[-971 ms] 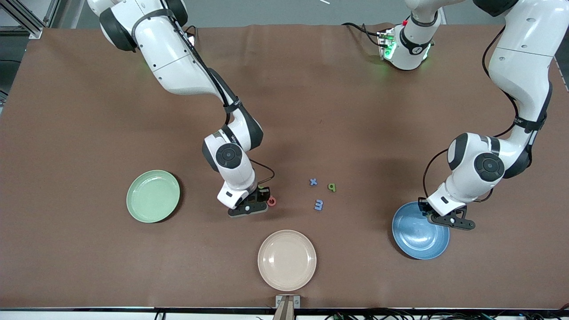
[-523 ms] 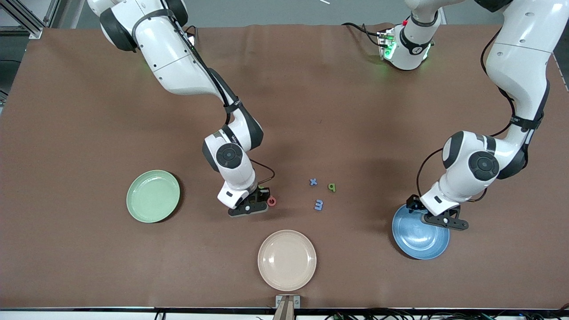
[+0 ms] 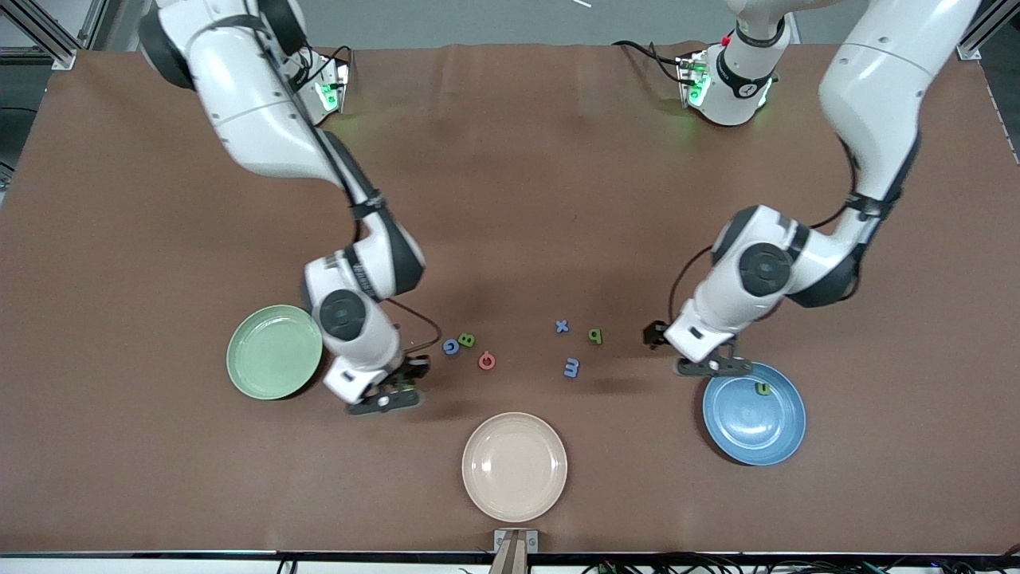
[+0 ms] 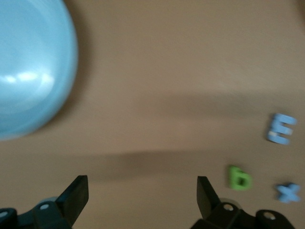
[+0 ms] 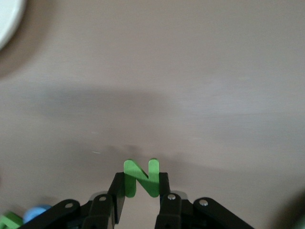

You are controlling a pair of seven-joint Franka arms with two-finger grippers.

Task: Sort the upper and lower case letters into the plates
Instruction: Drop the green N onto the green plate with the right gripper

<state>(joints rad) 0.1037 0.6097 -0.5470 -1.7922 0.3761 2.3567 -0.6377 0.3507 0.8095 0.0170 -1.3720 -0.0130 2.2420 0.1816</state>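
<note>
**Three plates, eight letters, one letter sorted**

Read as a clock face in the front view, the mint green plate lies at 8 o'clock on the table, the beige plate at 6 and the blue plate at 4.

One yellow-green letter lies in the blue plate at its 12 o'clock rim.

Six letters lie loose between the plates: a blue one, a green one, a red one, x, p and m.

The right gripper hangs over bare table just beside the green plate, clenched on a green N.

The left gripper hangs over bare table, up and left of the blue plate, with its jaws spread and empty.
</note>
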